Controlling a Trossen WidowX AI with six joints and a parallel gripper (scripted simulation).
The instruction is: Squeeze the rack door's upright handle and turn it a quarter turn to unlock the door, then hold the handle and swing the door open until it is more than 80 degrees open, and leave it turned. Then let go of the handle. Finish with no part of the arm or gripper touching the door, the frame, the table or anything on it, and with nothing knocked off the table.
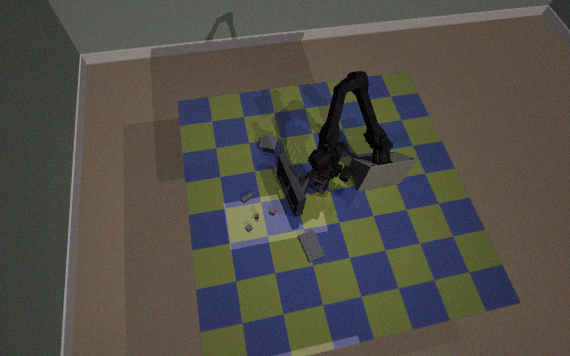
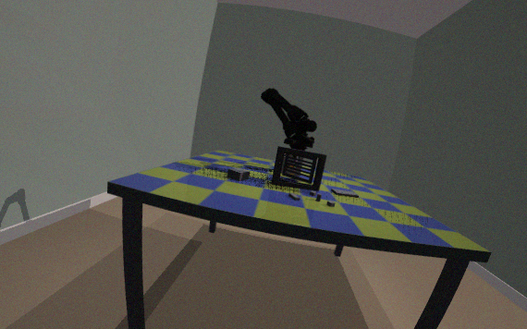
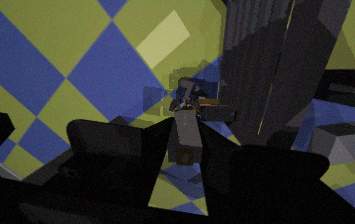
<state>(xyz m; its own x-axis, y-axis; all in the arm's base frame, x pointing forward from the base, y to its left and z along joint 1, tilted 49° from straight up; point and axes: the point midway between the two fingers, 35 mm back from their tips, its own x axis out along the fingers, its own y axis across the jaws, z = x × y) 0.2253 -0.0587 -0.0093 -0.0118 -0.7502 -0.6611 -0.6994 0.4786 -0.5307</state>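
The rack's dark frame (image 1: 296, 201) (image 2: 321, 175) stands upright in mid-table. Its slatted door (image 3: 243, 55) shows through the frame's opening in the exterior view. It stands partly open on the arm's side, well short of square to the frame. My gripper (image 1: 318, 183) (image 3: 184, 123) is shut on the door's handle (image 3: 189, 134), a grey bar between the dark fingers in the wrist view. An orange part shows at the bar's near end. How far the handle is turned is hard to tell. The gripper is hidden behind the rack in the exterior view.
A grey box (image 1: 269, 144) (image 2: 238, 175) (image 3: 342, 146) stands near the frame's far end. A flat slab (image 1: 311, 246) (image 2: 345, 193) lies off its near end. Several small blocks (image 1: 247, 197) (image 2: 294, 197) lie beyond the frame. A pale panel (image 1: 386, 173) stands at the arm's base.
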